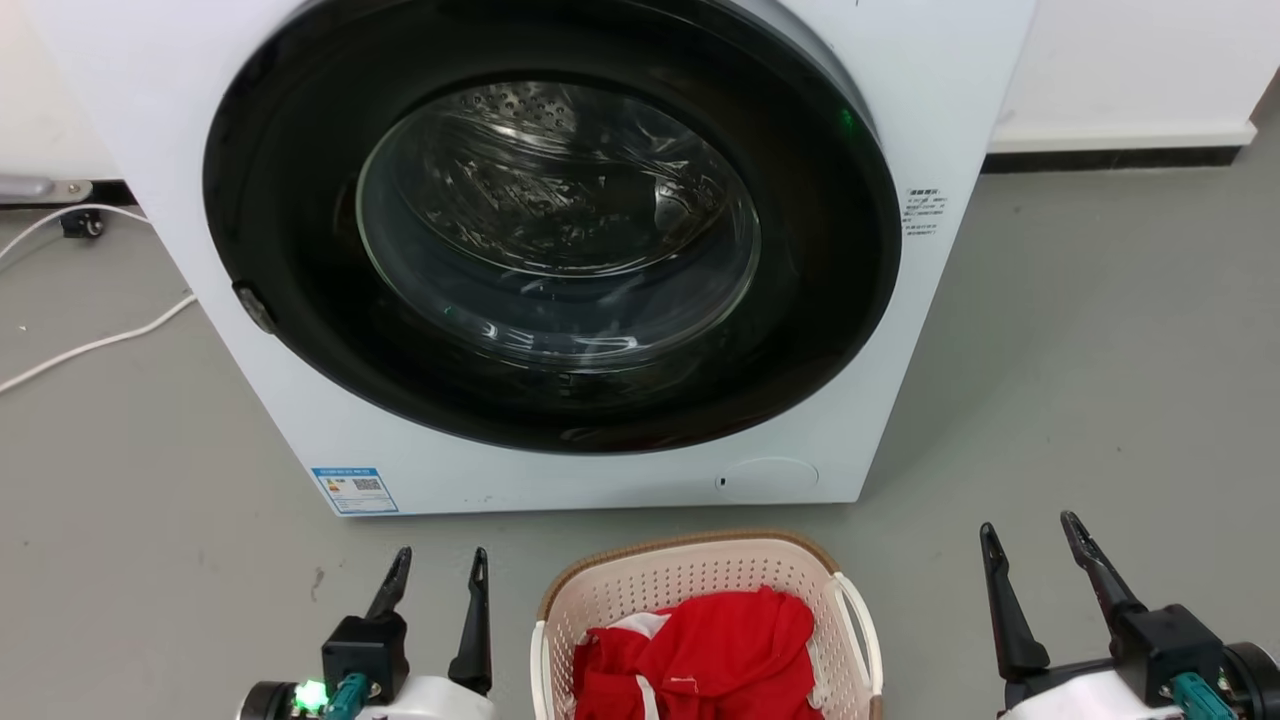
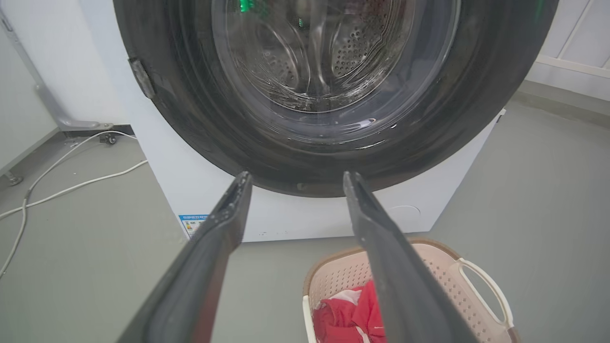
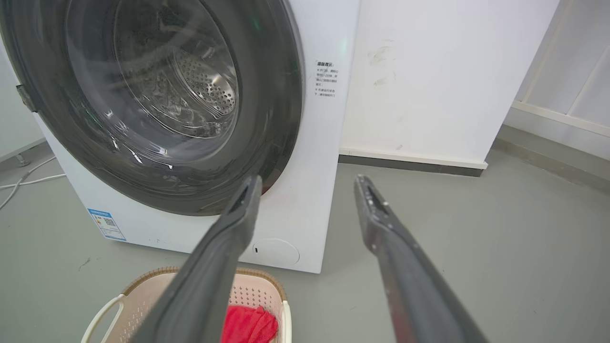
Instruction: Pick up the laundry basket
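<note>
Flanking the cream-white perforated plastic laundry basket (image 1: 690,575), our left end effector (image 1: 442,552) and right end effector (image 1: 1028,522) hover with fingers spread, gripping nothing. The basket sits on the grey floor (image 1: 1100,380) before the white front-loading washing machine (image 1: 600,480), with red cloth (image 1: 720,640) inside.

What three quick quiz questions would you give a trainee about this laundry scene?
1. True or false: the left gripper is gripping the basket.
2. What lies in the basket? A) red clothes B) blue towels C) nothing
3. Fill in: the basket stands in front of the ___.
Key: 1 false, the left gripper is open and apart from the basket; 2 A; 3 washing machine.
</note>
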